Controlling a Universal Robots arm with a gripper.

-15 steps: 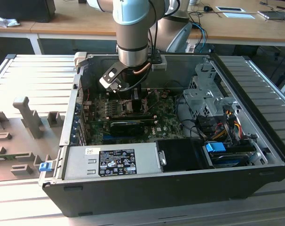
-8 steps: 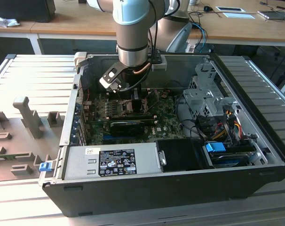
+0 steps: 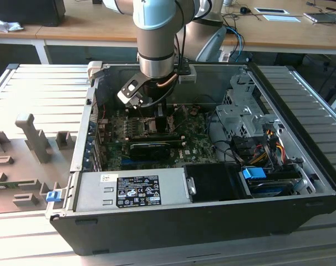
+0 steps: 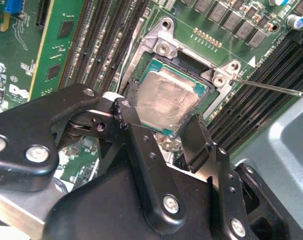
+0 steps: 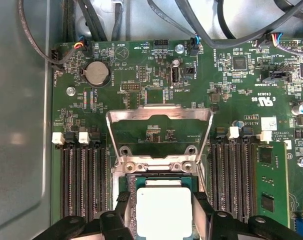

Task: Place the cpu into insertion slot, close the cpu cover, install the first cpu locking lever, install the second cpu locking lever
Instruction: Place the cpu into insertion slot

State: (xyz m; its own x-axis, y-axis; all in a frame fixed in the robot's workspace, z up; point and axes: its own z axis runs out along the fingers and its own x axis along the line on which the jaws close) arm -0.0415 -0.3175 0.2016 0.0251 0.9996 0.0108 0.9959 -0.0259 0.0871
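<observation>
a: where's the cpu right now?
b: straight beneath your pincer, silver top up, inside the insertion slot. you're not clenched on it, with the fingers open on two opposite sides. it looks level with the socket to me, but i can't tell if it's fully seated.

a: and the cpu cover?
b: it stands open, laid back over the board on the far side of its hinge. its window is well clear of the chip.

a: what crowds me?
b: memory slots run along both flanks of the socket, close outside your fingers. a thin locking lever juts out past one socket corner, apart from the pincer. in the exterior view, your arm reaches down into the open computer case on the bench.
</observation>
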